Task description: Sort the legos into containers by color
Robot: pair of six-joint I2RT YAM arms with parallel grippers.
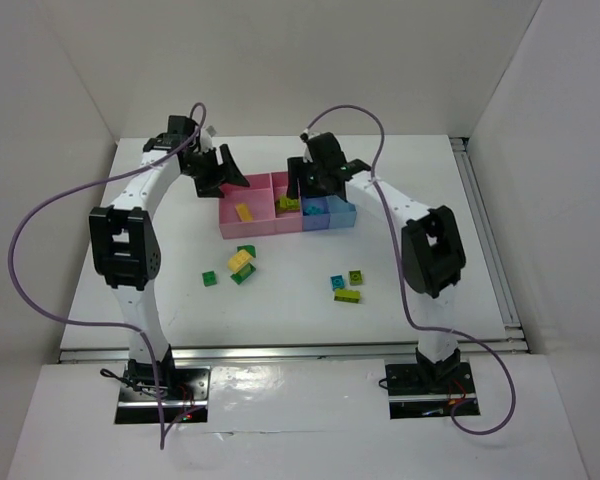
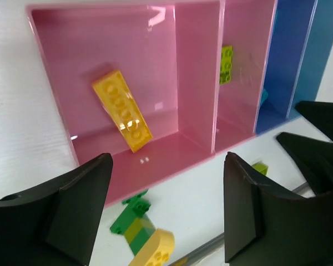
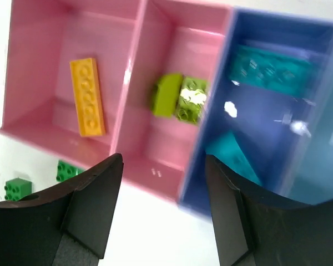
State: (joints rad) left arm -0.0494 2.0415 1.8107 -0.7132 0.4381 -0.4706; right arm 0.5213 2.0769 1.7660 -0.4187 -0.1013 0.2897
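The left gripper (image 2: 169, 163) hangs with its jaws spread wide and nothing between them, above the near wall of the containers (image 1: 256, 231). Just beyond its fingertips a long yellow brick (image 2: 122, 111) lies slantwise on the floor of the outer pink bin. Below its fingers, on the table (image 1: 420, 200), sits a dark green brick (image 2: 134, 216) touching a pale yellow brick (image 2: 155, 252). The right gripper (image 3: 164, 165) is likewise released and empty, poised over the near wall where the second pink bin meets the blue-violet bin. Straight ahead of its tips two lime bricks (image 3: 180, 98) rest side by side in that pink bin. To the right of its tips two cyan bricks (image 3: 272, 69) lie in the blue-violet bin. More loose legos (image 1: 346, 286) sit on the table, well behind both grippers.
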